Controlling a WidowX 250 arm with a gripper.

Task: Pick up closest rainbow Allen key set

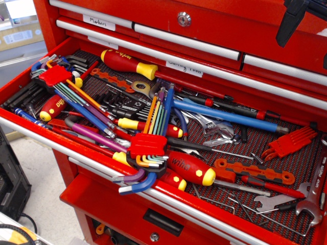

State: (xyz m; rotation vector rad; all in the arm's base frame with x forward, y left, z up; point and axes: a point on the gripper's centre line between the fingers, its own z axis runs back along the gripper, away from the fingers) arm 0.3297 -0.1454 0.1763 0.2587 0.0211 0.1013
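Observation.image view looks down into an open red tool-chest drawer (41,135) crowded with hand tools. Nearest the drawer's front edge lies the rainbow Allen key set (148,148): a red plastic block holder clamping a tight row of L-shaped hex keys in orange, yellow, green, blue and purple. Its long arms point toward the back of the drawer; its thick blue and purple short arms curl out over the silver front rail (214,217). Touching its right side is a red screwdriver handle with a yellow tip (190,168). Another yellow-and-red handle (127,124) lies against its left rear, and a purple key (92,135) runs in from the left. Little open mat shows around the holder; the freest room is directly above it. Farther left sits a second red-holder rainbow set with long splayed keys (64,81). At the right edge lies a plain all-red key set (291,143). A dark end effector (296,20) hangs at the top right corner, mostly cut off; whether it is spread or pressed together cannot be told.
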